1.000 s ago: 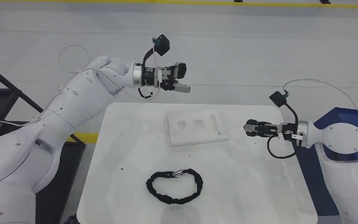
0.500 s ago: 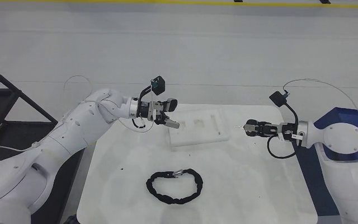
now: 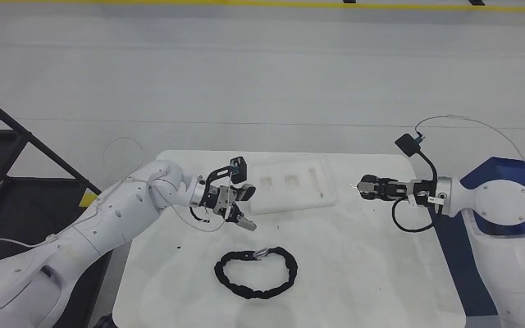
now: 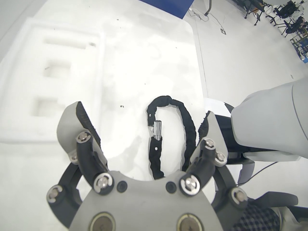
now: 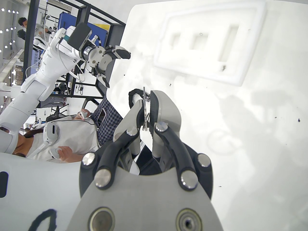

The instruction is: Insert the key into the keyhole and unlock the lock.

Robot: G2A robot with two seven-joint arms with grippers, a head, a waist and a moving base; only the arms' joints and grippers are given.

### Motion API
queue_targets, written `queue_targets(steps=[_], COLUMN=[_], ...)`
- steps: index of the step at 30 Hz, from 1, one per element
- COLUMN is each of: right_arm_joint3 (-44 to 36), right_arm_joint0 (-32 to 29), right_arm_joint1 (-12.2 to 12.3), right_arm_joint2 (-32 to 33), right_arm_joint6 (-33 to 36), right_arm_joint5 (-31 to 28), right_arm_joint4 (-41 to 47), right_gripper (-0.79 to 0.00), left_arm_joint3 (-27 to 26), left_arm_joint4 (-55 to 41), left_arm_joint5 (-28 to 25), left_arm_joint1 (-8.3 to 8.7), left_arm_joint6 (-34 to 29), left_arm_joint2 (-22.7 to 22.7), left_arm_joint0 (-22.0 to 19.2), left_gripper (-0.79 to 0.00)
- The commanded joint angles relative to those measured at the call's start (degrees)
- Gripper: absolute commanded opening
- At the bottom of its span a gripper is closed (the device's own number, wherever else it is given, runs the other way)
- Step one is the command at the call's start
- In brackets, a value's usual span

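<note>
- White table [image 3: 369, 271]: foam tray [image 3: 291, 184] at rear, black chain lock [image 3: 256, 271] looped near front.
- Left gripper [image 3: 245, 207] hovers above lock, tilted downward, fingers [image 4: 72, 123] apart.
- Right gripper [image 3: 363, 186] held level over table's right side, clamped on key [image 5: 145, 111] (blade pointing toward tray).

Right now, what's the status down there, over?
Left hand open, aimed at the chain lock. Right hand shut on the key, held away from the lock. Foam tray lies apart, not blocking.

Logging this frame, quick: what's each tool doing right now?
Left tool: open, empty.
Right tool: closed, holding the key.
</note>
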Motion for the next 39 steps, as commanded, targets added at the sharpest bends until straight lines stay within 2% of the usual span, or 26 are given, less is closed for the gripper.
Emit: queue_targets(steps=[1, 6, 22, 24, 28, 36, 39], right_arm_joint3=[0.0, 0.0, 0.0, 0.0, 0.0, 0.0, 0.0], right_arm_joint0=[0.0, 0.0, 0.0, 0.0, 0.0, 0.0, 0.0], right_arm_joint1=[0.0, 0.0, 0.0, 0.0, 0.0, 0.0, 0.0], right_arm_joint2=[0.0, 0.0, 0.0, 0.0, 0.0, 0.0, 0.0], right_arm_joint6=[0.0, 0.0, 0.0, 0.0, 0.0, 0.0, 0.0], right_arm_joint5=[0.0, 0.0, 0.0, 0.0, 0.0, 0.0, 0.0], right_arm_joint4=[0.0, 0.0, 0.0, 0.0, 0.0, 0.0, 0.0], right_gripper=[-0.785, -0.785, -0.785, -0.785, -0.785, -0.785, -0.785], left_arm_joint3=[0.1, 0.2, 0.0, -1.0, -1.8, -4.6, -4.5], left_arm_joint4=[0.2, -0.4, 0.1, 2.1, 12.8, 41.2, 50.4], left_arm_joint5=[0.2, -0.1, 0.7, 0.4, -1.9, -1.4, 1.4], left_arm_joint1=[-0.14, -0.71, -0.72, -0.64, -0.11, 1.06, 1.15], left_arm_joint6=[-2.3, -6.6, -6.2, -2.5, 5.7, 31.7, 41.1], left_arm_joint2=[0.4, 1.0, 0.8, -0.4, -2.7, -6.2, -6.9], left_arm_joint0=[0.1, 0.0, 0.1, 1.2, 4.5, 14.4, 17.3], left_gripper=[0.000, 0.000, 0.000, 0.000, 0.000, 0.000, 0.000])
